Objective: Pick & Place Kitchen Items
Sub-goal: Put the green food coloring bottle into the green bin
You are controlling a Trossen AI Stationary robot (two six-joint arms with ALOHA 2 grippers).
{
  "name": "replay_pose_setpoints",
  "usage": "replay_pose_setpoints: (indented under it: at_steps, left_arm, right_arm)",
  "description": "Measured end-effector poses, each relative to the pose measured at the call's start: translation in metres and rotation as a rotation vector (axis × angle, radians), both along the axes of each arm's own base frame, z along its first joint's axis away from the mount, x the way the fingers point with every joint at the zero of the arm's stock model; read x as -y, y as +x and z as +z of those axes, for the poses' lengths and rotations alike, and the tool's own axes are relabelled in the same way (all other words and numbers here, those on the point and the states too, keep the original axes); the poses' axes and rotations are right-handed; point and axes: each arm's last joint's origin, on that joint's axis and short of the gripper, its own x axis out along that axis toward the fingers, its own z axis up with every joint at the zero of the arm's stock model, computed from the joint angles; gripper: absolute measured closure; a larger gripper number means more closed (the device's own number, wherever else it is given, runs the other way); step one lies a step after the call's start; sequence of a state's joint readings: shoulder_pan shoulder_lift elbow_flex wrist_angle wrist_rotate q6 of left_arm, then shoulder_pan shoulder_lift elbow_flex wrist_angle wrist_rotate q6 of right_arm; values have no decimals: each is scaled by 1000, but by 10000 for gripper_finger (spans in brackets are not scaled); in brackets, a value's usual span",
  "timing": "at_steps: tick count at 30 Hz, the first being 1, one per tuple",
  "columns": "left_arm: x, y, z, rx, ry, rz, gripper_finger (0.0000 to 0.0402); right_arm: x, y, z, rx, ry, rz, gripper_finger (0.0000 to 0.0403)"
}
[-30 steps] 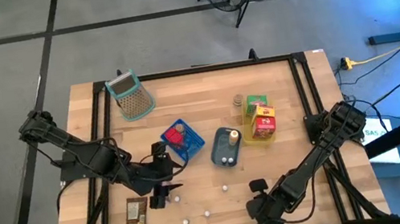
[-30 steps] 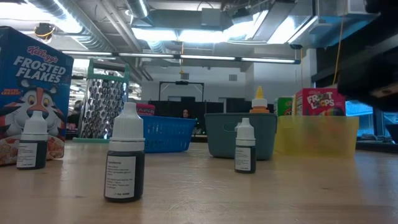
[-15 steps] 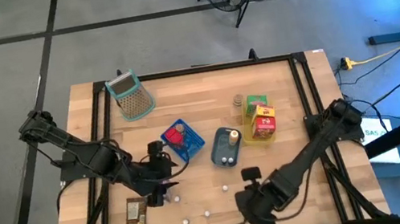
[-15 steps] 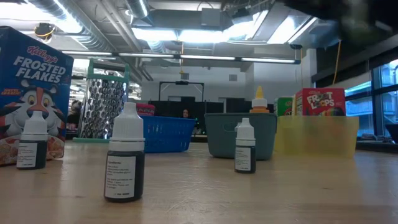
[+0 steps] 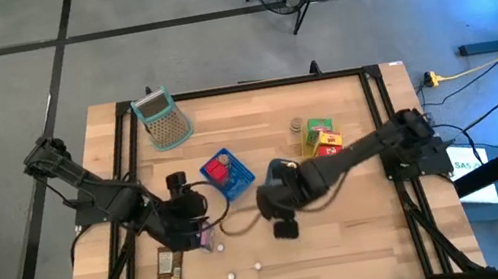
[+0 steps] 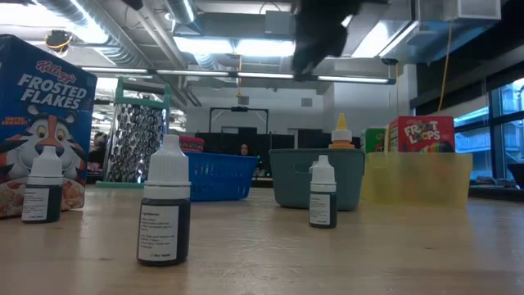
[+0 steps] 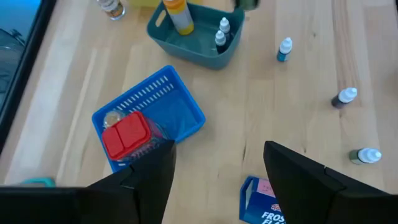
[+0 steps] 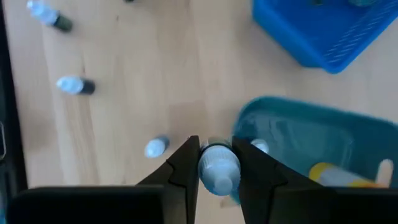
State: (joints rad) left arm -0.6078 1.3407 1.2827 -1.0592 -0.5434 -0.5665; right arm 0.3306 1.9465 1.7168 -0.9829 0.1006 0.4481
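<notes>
Swung up from the table's near edge, the right gripper now hangs beside the teal bin, its jaws pinching a small white-capped dropper bottle by the neck; a second ago it sat low near the front rail. In the right wrist view the held bottle sits at the teal bin's rim, with a yellow-capped bottle standing inside the bin. Three more dropper bottles stand on the wood below, one just beside the fingers and two farther off.

Across the low view, a Kellogg's Frosted Flakes box stands at the left, and a Froot Loops box rises from the yellow bin. Three dropper bottles stand upright in front, each with a printed label too small to read.

The left gripper has drawn slightly back toward its own side and hovers over the bare wood between the blue basket and the standing Frosted Flakes box, jaws spread with nothing between them. Its wrist view shows a clear container with a red lid in the blue basket.

A metal grater stands near the far left corner of the table.
</notes>
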Motion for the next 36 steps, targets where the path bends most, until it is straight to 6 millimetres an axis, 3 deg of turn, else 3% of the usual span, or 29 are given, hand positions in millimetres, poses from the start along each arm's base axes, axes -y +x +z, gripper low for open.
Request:
replay_pose_setpoints:
  at_steps: [11,27,36]
  left_arm:
    - [-2,-7,-2,-30,40,50,162]
    - [-9,-14,-4,-38,97,168,162]
    - [-9,-14,-4,-33,89,179,162]
  right_arm:
    - [50,10,-1,-52,48,-145,320]
    - [73,11,-22,-96,9,-117,320]
    - [72,25,-58,-160,15,-77,320]
